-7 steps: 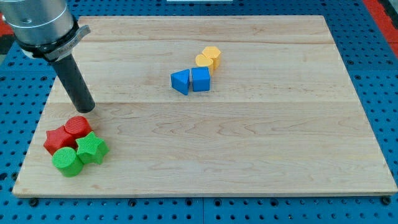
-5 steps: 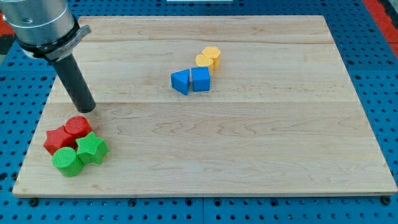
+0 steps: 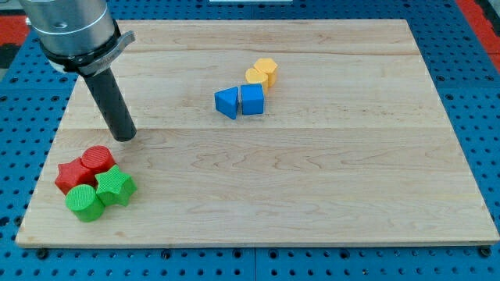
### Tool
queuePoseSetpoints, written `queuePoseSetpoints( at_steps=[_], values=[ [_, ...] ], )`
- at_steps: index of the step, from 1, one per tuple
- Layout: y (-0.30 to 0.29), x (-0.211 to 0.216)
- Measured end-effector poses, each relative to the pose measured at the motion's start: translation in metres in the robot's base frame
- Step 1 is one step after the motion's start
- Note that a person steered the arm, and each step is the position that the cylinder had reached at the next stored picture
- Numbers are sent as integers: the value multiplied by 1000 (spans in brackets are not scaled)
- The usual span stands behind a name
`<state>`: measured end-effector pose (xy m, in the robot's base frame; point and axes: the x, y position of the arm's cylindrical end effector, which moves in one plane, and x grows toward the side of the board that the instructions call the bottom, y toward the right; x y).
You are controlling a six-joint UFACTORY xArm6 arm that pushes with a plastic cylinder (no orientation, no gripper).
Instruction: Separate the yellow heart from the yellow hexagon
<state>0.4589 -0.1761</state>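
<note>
The yellow hexagon [image 3: 267,69] and the yellow heart [image 3: 255,76] sit touching each other near the board's top middle, the heart at the hexagon's lower left. My tip [image 3: 125,136] rests on the wooden board [image 3: 312,172] at the view's left, far to the left of and below both yellow blocks. It stands just above the red and green cluster.
A blue triangle-like block [image 3: 227,101] and a blue cube [image 3: 251,100] touch side by side just below the yellow pair. At lower left lie a red cylinder [image 3: 98,160], a red star [image 3: 73,176], a green star [image 3: 115,186] and a green cylinder [image 3: 83,202].
My tip has moved a little to the view's right along the board. No block has moved.
</note>
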Motion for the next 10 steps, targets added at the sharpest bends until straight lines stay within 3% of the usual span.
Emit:
queuePoseSetpoints(
  at_steps=[1,3,4,6,8,10],
  values=[
    [64,-24],
    [145,6],
    [190,-10],
    [190,-56],
    [247,-46],
    [151,-134]
  ],
)
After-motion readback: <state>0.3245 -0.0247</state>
